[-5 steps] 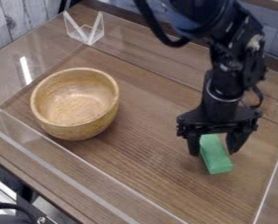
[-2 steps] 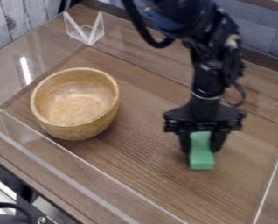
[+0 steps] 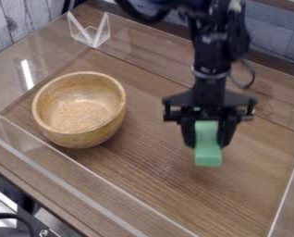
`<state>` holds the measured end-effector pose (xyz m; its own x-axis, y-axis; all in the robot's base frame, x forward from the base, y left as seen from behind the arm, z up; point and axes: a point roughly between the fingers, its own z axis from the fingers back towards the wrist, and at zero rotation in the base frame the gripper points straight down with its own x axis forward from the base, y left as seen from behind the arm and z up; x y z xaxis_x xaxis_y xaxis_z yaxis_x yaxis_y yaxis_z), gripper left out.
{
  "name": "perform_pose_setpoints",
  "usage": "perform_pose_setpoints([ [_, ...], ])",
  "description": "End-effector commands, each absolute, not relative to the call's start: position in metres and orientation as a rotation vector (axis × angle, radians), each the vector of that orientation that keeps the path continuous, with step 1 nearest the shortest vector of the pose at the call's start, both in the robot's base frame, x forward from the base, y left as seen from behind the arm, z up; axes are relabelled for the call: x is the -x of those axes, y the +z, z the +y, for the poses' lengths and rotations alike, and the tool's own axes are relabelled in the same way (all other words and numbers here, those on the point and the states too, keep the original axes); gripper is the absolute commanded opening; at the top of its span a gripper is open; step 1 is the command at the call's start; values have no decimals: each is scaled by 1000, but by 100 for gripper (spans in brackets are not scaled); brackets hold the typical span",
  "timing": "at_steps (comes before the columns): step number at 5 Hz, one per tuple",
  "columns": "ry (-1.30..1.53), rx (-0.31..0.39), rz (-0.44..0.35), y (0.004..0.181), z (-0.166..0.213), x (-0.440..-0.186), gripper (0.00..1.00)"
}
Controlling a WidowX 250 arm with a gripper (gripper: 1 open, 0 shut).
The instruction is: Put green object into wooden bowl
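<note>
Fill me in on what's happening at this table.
A black robot arm's gripper is shut on a small bright green rectangular block, which hangs from it above the wooden tabletop. The round light tan wooden bowl sits empty to the left in the picture, so the block is not yet in it.

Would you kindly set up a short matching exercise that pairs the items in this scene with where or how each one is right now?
Column one:
1. green object
2. wooden bowl
3. gripper
4. clear plastic stand

Column two:
A. at the far edge of the table
B. empty, on the left of the table
C. hanging clamped above the table
D. pointing down, jaws shut

Pairs: 1-C, 2-B, 3-D, 4-A
</note>
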<state>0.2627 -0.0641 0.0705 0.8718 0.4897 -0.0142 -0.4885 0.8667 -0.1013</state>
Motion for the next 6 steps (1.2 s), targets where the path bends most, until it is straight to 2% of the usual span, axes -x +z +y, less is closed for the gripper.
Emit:
perform_pose_setpoints([
  [1, 411, 152, -80, 109, -46, -273, 0],
  [2, 283, 151, -92, 121, -13, -270, 0],
  [3, 198, 143, -100, 123, 25, -267, 0],
  [4, 120, 137, -105, 119, 51, -262, 0],
  [6, 153, 115, -114, 96, 96, -255, 0],
])
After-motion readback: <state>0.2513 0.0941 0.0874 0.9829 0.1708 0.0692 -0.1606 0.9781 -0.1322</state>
